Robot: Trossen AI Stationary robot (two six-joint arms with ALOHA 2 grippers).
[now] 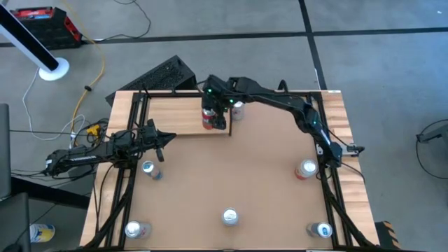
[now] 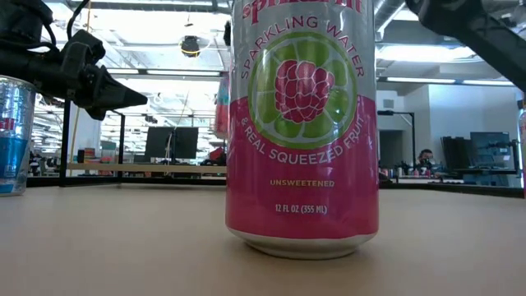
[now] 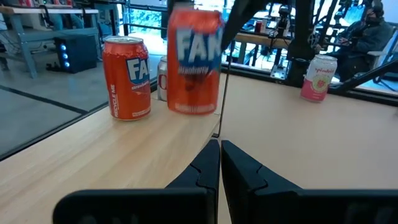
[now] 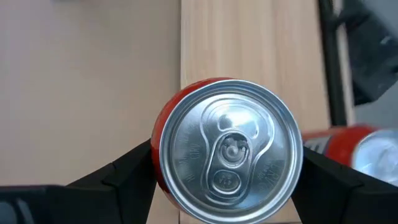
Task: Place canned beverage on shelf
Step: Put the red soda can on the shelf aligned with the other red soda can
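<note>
My right gripper (image 1: 215, 115) is shut on an orange soda can (image 4: 227, 155), which hangs over the near-right edge of the shelf (image 1: 175, 115), a pale wood board at the table's far left. A second orange can (image 3: 127, 78) stands upright on the shelf beside it, with a pale can (image 3: 161, 78) behind. My left gripper (image 1: 164, 137) is shut with nothing in it, level, at the table's left side just near of the shelf. My right gripper pinches the orange can between its two fingers (image 4: 134, 168), one on each side of the can's wall (image 4: 160, 163) just below the top rim. The fingers slant down from above and from the table's right. The can stays upright, lifted clear above the shelf's edge (image 3: 214, 127).
A pink sparkling-water can (image 2: 302, 123) stands mid-table near the front edge. More cans stand on the brown tabletop: left (image 1: 148, 168), front left (image 1: 133, 228), right (image 1: 306, 169), front right (image 1: 322, 229). Another can (image 1: 238, 108) stands just right of the gripper. Black rails frame the table.
</note>
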